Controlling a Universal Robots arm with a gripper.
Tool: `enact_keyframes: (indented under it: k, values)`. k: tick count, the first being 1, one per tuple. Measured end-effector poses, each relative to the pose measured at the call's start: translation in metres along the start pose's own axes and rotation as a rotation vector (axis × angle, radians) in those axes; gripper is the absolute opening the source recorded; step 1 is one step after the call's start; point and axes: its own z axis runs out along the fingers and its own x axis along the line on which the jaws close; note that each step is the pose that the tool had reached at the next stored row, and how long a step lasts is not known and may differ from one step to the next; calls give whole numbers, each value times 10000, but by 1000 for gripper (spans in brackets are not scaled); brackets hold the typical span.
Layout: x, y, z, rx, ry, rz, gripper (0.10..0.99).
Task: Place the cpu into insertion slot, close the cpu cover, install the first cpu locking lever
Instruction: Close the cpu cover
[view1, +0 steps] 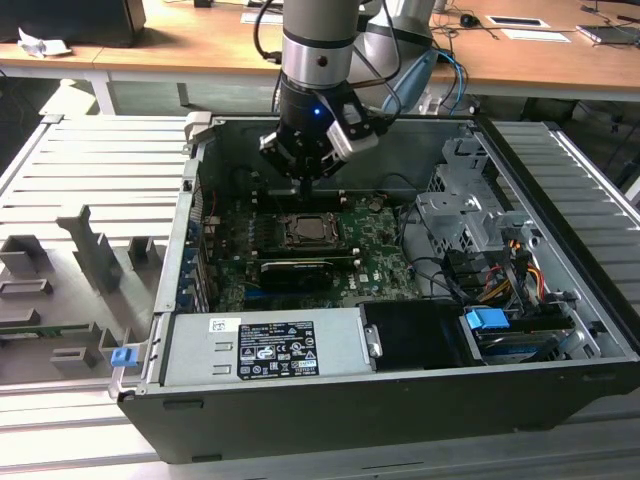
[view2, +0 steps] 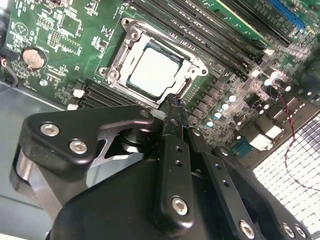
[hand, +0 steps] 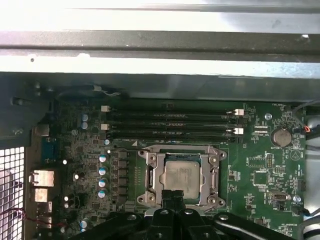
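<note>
- Fingers pinched together with nothing between them; gripper (view2: 172, 102) tip hanging right at the edge of the socket (hand: 141, 156), just beside the cpu cover (view2: 120, 62).
- cpu (hand: 179, 176) already sitting in the socket, dull metal top showing through the cover's window. Cover flat over it, so looks closed.
- Probably on the locking lever part now, though can't pick out the lever itself in these shots.
- To do it well: keep the closed tips on the lever only, off the cover frame and off the motherboard (hand: 260, 170) bits crowded around.
- Go slow and steady, no jabbing. Easy to slip toward the memory slots (hand: 170, 125) or scrape the board.
</note>
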Motion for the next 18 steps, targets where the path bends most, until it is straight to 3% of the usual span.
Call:
enact_keyframes:
  k: [12, 14, 16, 18]
  values:
    - [0, 0, 0, 20, 19, -911, 106]
    - [0, 0, 0, 28, 25, -1257, 106]
    - [43, 2, 8, 53, -149, -1455, 106]
    - [63, 2, 23, 58, -198, -1429, 106]
